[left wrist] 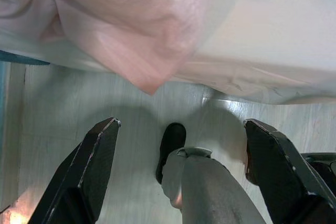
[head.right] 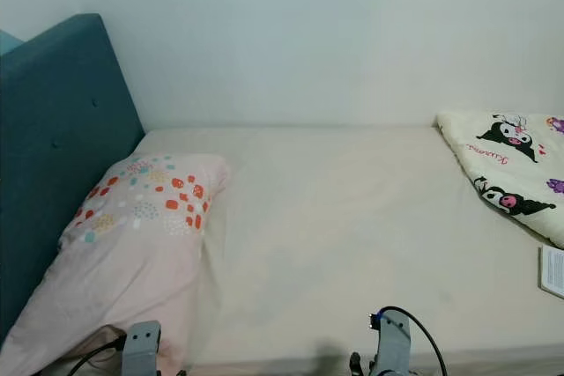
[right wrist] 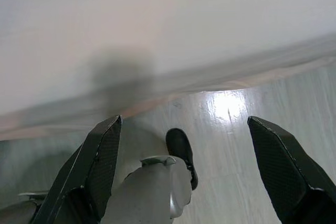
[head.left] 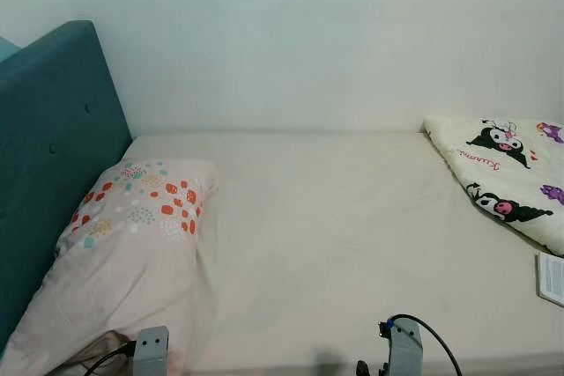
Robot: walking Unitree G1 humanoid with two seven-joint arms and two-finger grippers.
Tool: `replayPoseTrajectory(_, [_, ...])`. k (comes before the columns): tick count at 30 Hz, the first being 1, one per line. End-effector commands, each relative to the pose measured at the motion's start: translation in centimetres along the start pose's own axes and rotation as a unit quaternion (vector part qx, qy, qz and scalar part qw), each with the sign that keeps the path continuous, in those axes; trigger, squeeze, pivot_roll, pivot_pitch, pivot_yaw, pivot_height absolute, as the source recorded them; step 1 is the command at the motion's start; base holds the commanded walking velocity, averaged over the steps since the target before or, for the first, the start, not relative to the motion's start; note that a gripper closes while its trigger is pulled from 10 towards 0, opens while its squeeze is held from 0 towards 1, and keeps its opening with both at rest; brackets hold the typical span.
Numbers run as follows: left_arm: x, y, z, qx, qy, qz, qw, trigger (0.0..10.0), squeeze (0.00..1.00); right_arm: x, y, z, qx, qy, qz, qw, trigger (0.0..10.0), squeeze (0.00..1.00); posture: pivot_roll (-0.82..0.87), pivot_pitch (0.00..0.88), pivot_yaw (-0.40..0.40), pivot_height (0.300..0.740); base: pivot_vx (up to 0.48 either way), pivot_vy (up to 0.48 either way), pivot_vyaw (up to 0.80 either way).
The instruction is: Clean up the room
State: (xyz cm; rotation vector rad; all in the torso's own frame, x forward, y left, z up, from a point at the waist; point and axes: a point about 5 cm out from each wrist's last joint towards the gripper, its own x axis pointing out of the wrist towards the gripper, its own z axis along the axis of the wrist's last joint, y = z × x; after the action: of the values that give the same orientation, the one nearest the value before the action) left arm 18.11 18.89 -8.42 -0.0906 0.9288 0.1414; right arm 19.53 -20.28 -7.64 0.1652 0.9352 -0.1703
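Cream bed (head.left: 335, 244) holds one pillow (head.left: 132, 244), one blanket (head.left: 511, 173) (both hands (left wrist: 178, 129) (right wrist: 181, 124) released).

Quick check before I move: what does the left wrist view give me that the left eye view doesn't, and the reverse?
The left wrist view shows the open left gripper over the pale floor and the robot's leg with its black foot. The left eye view shows the teal headboard, the cartoon-print blanket at the bed's right end, and the white wall. Both show the pink pillow and the cream mattress.
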Motion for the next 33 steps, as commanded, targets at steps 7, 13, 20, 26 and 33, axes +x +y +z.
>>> replayPoseTrajectory(7, [-0.2, 1.3, -0.2, 0.012, -0.001, 0.011, 1.0, 10.0, 0.0, -0.2, -1.0, -0.4, -0.004, 0.002, -0.006, 1.0, 10.0, 0.0, -0.05, 0.0, -0.048, 0.74, 0.0, 0.0, -0.4])
replayPoseTrajectory(13, [-0.2, 1.1, -0.7, 0.012, 0.007, 0.005, 1.0, 10.0, 0.0, -0.3, -1.7, -0.5, 0.004, 0.002, -0.023, 1.0, 10.0, 0.0, -0.05, 0.0, -0.045, 0.74, 0.0, 0.0, -0.23])
replayPoseTrajectory(20, [-0.3, 1.1, -1.1, 0.015, 0.015, -0.006, 1.0, 10.0, 0.0, -0.3, -1.5, -0.6, 0.004, 0.001, -0.021, 1.0, 10.0, 0.0, -0.04, 0.0, -0.044, 0.74, 0.0, 0.0, 0.0])
replayPoseTrajectory(26, [-0.4, 1.3, -1.4, 0.016, 0.02, -0.002, 1.0, 10.0, 0.0, -0.2, -1.2, -0.3, 0.0, -0.004, -0.01, 1.0, 10.0, 0.0, -0.04, 0.0, -0.046, 0.74, 0.0, 0.0, 0.0])
replayPoseTrajectory(33, [-0.4, 1.3, -1.4, 0.017, 0.024, -0.004, 1.0, 10.0, 0.0, -0.1, -0.8, 0.6, -0.003, -0.014, 0.005, 1.0, 10.0, 0.0, -0.04, 0.0, -0.037, 0.74, 0.0, -0.25, 0.0])
